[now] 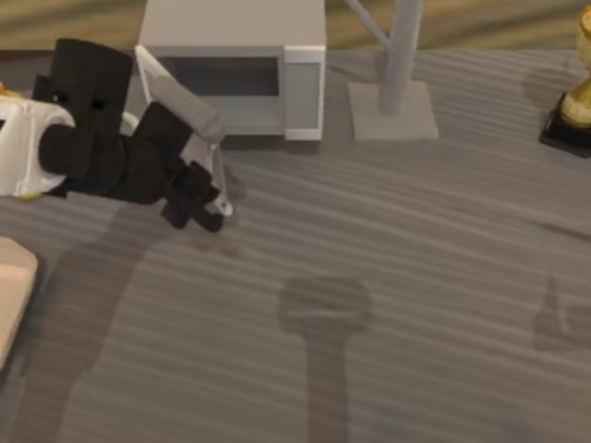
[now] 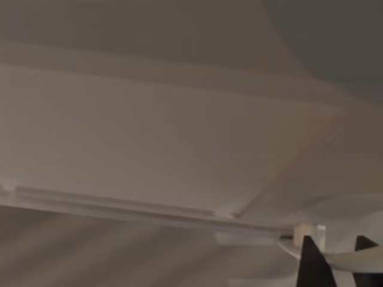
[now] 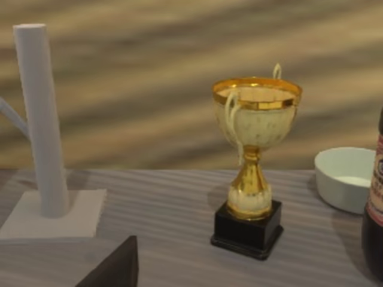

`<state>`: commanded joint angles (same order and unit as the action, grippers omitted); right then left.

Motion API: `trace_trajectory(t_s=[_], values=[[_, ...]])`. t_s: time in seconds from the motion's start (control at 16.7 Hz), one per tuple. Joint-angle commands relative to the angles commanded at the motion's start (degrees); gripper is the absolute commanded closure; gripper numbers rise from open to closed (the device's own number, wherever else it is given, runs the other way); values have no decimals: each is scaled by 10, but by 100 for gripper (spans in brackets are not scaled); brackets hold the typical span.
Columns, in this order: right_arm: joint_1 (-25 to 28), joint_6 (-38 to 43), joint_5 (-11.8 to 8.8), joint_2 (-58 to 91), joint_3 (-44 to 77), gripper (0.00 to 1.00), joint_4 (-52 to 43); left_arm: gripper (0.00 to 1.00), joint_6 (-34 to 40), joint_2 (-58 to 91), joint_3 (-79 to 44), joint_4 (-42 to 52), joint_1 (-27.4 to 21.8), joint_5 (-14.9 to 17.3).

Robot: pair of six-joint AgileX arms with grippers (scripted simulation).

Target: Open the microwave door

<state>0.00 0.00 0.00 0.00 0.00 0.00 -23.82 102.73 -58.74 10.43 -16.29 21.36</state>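
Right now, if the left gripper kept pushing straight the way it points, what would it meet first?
Probably the door's outer face: the left gripper sits at the free edge of the swung-out microwave door, pointing toward the table's right. Depth is unclear.

Grey wood-grain table [image 1: 388, 277], microwave [image 1: 235, 37] at rear, pole stand [image 1: 392, 111] beside it, trophy [image 1: 577, 101] far right
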Motion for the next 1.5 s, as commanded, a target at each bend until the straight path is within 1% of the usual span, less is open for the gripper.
trace_trajectory(t_s=[0.54, 1.5], values=[[0, 0, 0, 0, 0, 0, 0, 100, -63, -2, -3, 27, 29, 36], [0, 0, 0, 0, 0, 0, 0, 100, -64, -2, -3, 27, 29, 36]])
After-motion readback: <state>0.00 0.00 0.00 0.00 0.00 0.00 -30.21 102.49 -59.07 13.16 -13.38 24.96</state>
